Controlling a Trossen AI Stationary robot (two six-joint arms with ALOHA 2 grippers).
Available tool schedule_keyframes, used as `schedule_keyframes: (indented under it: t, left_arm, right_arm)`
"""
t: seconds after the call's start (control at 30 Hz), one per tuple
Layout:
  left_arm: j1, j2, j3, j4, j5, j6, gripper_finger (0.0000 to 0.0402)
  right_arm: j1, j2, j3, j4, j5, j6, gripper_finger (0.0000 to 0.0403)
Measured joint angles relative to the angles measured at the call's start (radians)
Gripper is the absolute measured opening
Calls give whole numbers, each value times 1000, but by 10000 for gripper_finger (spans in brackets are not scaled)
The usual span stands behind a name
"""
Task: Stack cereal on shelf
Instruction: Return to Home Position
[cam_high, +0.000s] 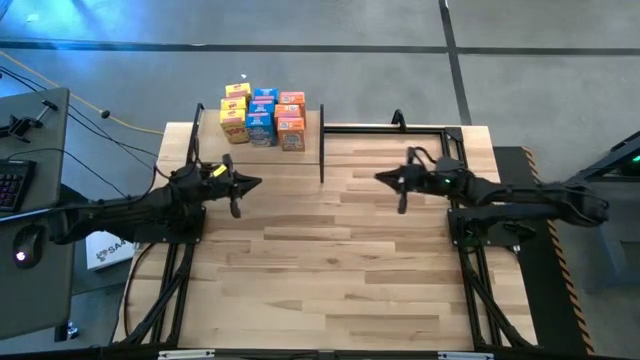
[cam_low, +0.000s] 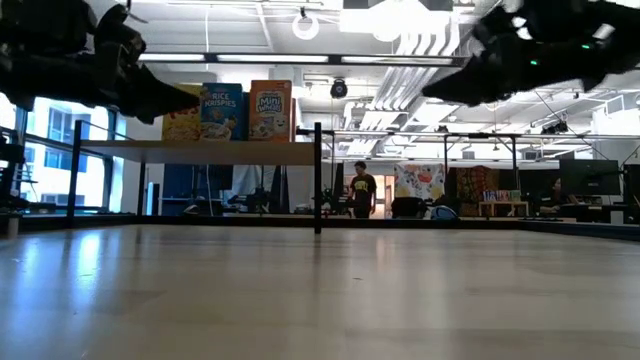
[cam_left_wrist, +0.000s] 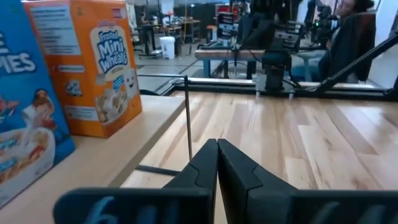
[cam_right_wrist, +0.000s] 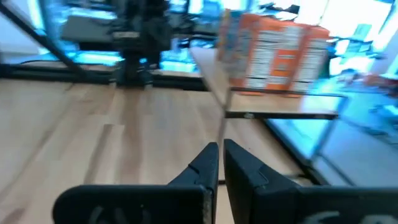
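keyboard (cam_high: 10, 185) left of tabletop (cam_high: 340, 270) | 1 person (cam_low: 362, 192) standing behind

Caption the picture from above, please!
Yellow, blue and orange cardboard cereal boxes stand on the light-wood shelf; left gripper and right gripper hover shut.

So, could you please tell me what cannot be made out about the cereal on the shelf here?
High view: the cereal prints are too small to read.
Low view: the left gripper covers part of the yellow box.
Left wrist view: the blue box is cut off by the picture's edge.
Right wrist view: the orange box print cannot be read.
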Motion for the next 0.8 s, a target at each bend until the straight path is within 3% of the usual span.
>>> schedule_keyframes:
  t: [0.27,0.43,0.57,0.73,0.8]
  left_arm:
    - [3,-147,-71,-9,-8,-22,3]
    - [3,-232,-71,-105,-87,-23,3]
    - [3,-319,-71,-174,-119,-30,3]
    - [3,-475,-71,-341,-102,-77,3]
    - [1,-473,-68,-319,-75,-85,3]
  right_arm:
    - [0,-352,-211,0,130,-4,13]
    - [0,-557,-329,-14,157,19,13]
    - [0,-687,-330,-176,220,64,13]
    - [0,-839,-330,-396,218,105,13]
    - [-1,-883,-330,-403,196,112,13]
